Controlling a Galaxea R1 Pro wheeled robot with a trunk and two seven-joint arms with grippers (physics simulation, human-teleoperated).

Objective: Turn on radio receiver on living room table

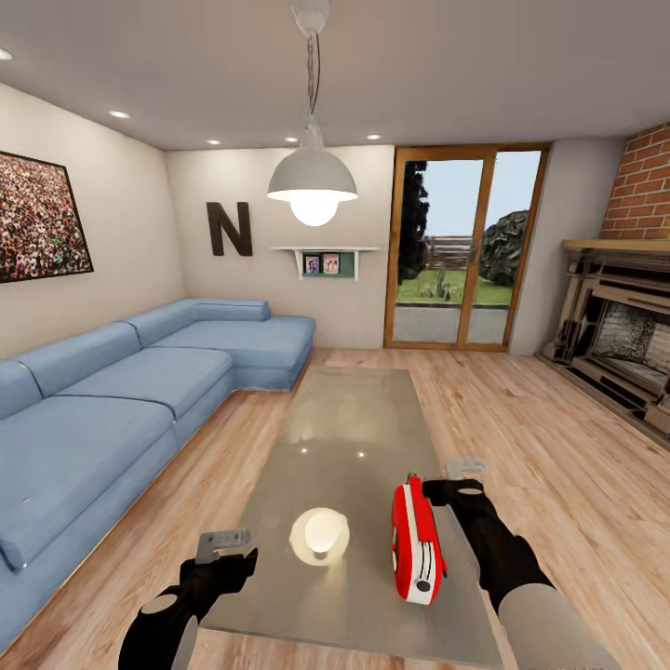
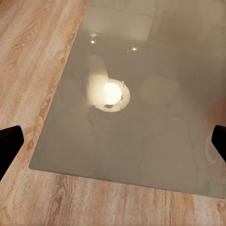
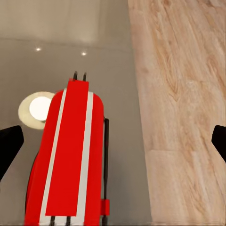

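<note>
the robot stood at the near end of the table (image 1: 346, 409) in the living room, so the approach looked done; what was left, by my reading, was to press or touch the radio's switch, and nothing in the pictures showed whether the radio was already on.

the radio (image 1: 415, 541) stood on its edge on the grey glossy top, in the lower right of the head view, just right of the bright reflection of the lamp (image 1: 313, 177). the round dial showed at its near end.

the right gripper (image 1: 452, 481) hung just beyond the radio's far upper corner, close beside it; whether it touched the radio i could not tell. in the right wrist view the radio (image 3: 70, 155) lay between the two dark finger tips at the frame's edges, lower left of centre, so the jaws stood wide apart and held nothing.

the left gripper (image 1: 226, 547) hovered at the lower left of the head view, over the table's near left edge. its jaws were also spread wide, with only bare table top (image 2: 141, 132) between them.

the blue sofa (image 1: 112, 391) ran along the left, the fireplace (image 1: 619, 326) sat at the right.
</note>
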